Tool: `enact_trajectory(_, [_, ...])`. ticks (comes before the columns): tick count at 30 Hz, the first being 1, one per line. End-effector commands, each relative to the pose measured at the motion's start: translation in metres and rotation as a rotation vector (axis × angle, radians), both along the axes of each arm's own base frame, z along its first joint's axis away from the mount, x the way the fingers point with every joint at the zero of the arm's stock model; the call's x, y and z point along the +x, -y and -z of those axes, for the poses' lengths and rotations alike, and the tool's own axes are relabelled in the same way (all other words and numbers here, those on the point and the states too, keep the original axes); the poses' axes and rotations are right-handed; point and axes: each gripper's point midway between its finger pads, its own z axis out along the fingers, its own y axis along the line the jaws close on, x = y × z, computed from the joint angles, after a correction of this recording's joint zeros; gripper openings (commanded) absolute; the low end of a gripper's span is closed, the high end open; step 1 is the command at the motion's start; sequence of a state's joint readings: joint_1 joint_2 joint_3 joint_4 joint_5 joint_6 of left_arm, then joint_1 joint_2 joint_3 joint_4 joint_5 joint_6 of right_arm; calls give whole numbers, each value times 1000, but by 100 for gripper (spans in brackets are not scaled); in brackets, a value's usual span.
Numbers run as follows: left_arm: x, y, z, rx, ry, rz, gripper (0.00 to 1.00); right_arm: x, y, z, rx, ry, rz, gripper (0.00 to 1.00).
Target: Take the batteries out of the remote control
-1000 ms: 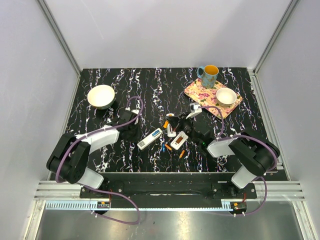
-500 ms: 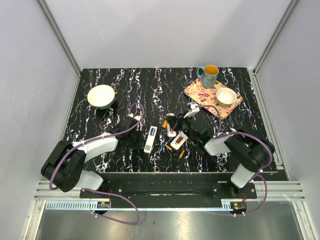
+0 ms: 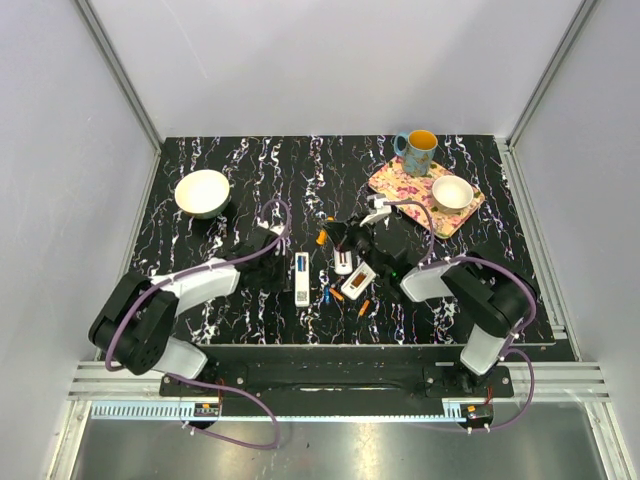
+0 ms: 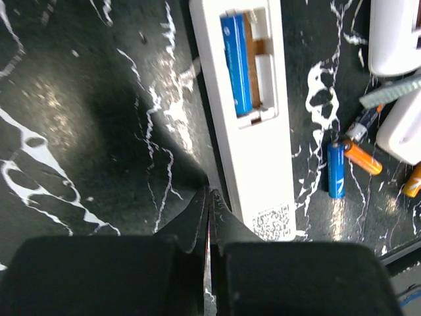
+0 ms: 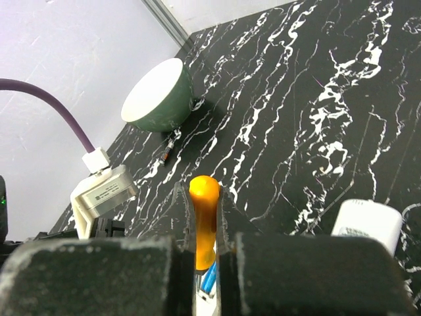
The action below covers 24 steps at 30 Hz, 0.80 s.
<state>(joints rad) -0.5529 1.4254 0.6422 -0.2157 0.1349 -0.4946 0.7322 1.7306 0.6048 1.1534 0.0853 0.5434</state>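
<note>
**One battery pulled, a blue one sitting in the slot**

Nearest the arm bases, a few loose batteries (image 3: 337,296) are scattered on the black marbled table (image 3: 240,170). In the left wrist view you can pick out a loose blue battery (image 4: 336,170) and a loose orange battery (image 4: 362,158) just beside each other, right of the white remote (image 4: 253,164).

That remote lies on its face with the compartment open. A blue battery (image 4: 235,62) sits in the left slot, and the slot next to it shows bare plastic.

The left gripper (image 4: 208,197) has its fingers pressed together with nothing between them. Its tips are right at the remote's near left edge, but I can't tell whether they actually touch it.

Two more white remotes (image 3: 343,262) (image 3: 358,282) lie just to the right.

A bit farther out, past the remote's far end, the right gripper (image 5: 204,204) is clamped on an orange tool handle. The handle's rounded end pokes out beyond the fingertips.

At the back there's a green bowl (image 3: 202,192) with a white inside on the left. On the right is a floral tray (image 3: 398,183) holding a small bowl (image 3: 452,192), with a blue mug (image 3: 417,152) at its far edge.
</note>
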Motion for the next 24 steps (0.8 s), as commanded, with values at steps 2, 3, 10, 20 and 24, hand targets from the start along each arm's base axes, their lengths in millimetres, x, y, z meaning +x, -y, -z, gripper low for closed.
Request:
enact_trajectory(2, [35,0,-14,-22,45,-44,0,16,-21,-20,20,54,-19,0])
enact_trajectory(3, [39,2,-14,-29,48,-42,0,18,-23,-17,17,51,-22,0])
enact_trajectory(10, [54,6,-7,-30,34,-39,0,28,-28,1,-12,-4,1,0])
enact_trajectory(20, [56,15,8,-56,7,-36,0,30,-33,18,9,-55,-5,0])
enact_trajectory(24, [55,12,9,-44,6,-37,0,31,-34,23,11,-72,-7,0])
